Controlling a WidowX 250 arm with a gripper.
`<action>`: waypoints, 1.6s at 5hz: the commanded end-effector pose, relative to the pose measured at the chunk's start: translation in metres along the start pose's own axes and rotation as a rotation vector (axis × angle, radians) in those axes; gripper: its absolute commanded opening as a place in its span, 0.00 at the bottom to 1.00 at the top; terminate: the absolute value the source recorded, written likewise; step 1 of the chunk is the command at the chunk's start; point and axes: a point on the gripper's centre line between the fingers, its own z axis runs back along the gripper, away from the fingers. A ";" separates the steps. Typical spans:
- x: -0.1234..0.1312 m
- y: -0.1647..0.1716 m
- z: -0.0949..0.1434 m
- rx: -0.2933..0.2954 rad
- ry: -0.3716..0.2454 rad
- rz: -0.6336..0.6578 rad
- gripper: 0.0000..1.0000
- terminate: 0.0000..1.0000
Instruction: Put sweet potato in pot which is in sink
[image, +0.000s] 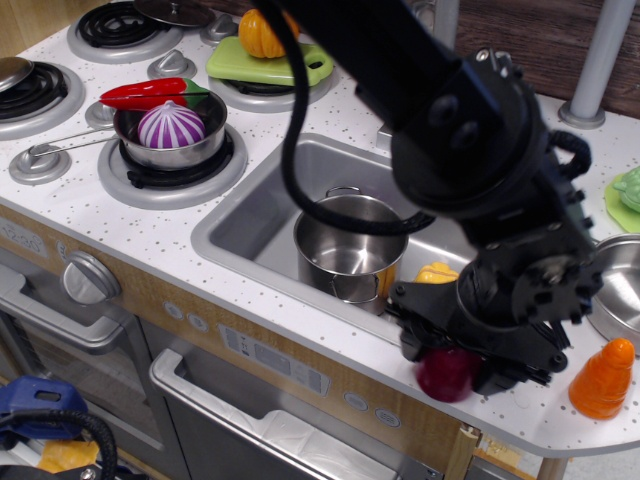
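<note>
- You see the black fingers (458, 362) straddling the sweet potato (446, 375), one at its 9 o'clock side, one at its 3 o'clock side; they flank it closely, but a firm grip cannot be told
- The sweet potato sits on the white speckled counter (330, 110), on the front strip at 4 o'clock from the sink (262, 205)
- The pot (349, 248) stands upright in the sink, at 10 o'clock from the sweet potato
- A yellow toy (437, 272) lies just at 3 o'clock of the pot
- An orange carrot toy (601, 379) stands at 3 o'clock of the fingers, apart from them
</note>
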 end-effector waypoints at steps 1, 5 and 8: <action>0.028 0.016 0.036 0.010 0.005 -0.059 0.00 0.00; 0.084 0.123 0.004 0.048 -0.190 -0.431 0.00 0.00; 0.088 0.134 -0.006 0.003 -0.297 -0.547 1.00 0.00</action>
